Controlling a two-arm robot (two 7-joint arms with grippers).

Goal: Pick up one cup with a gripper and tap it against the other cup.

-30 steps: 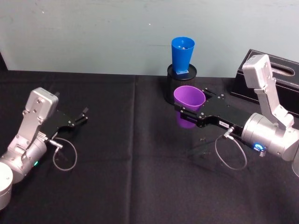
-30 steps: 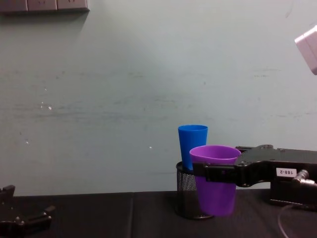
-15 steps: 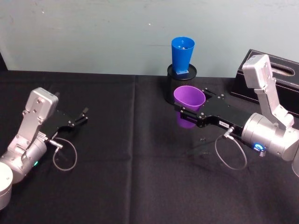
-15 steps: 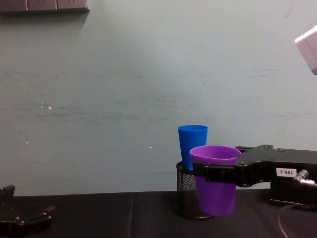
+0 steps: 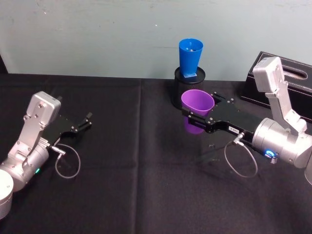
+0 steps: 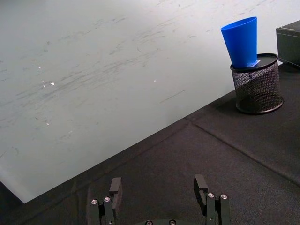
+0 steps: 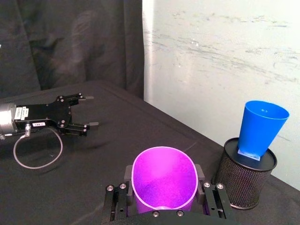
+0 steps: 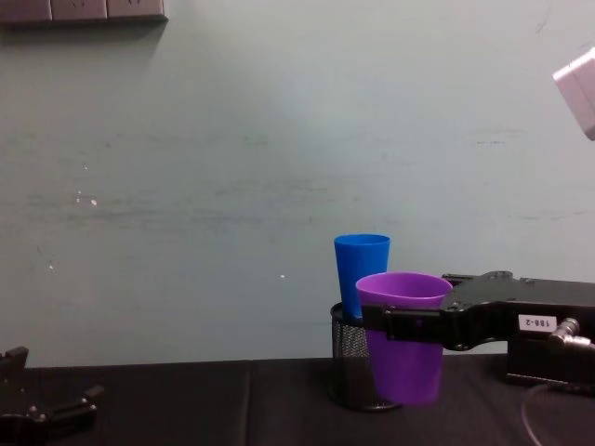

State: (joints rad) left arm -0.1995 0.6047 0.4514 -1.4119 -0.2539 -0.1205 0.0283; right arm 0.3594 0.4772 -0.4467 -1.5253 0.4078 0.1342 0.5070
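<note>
The purple cup point(image 8: 405, 362) is being gripped under its rim by the right pincer point(image 7: 164, 190), just in front of the mesh pen holder point(image 5: 189, 91) carrying the blue cup point(image 5: 190, 57). A gentle lift forward is being called for, meeting blue wall, not mesh. The left pincer point(image 6: 157, 186) is lying open, idle.

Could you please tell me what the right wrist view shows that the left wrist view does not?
The right wrist view adds the purple cup, clamped upright in the right claw. The left wrist view adds a corner of the black box. Both share the blue cup standing on the mesh pen holder, the open left claw, the black cloth and the pale wall.
</note>
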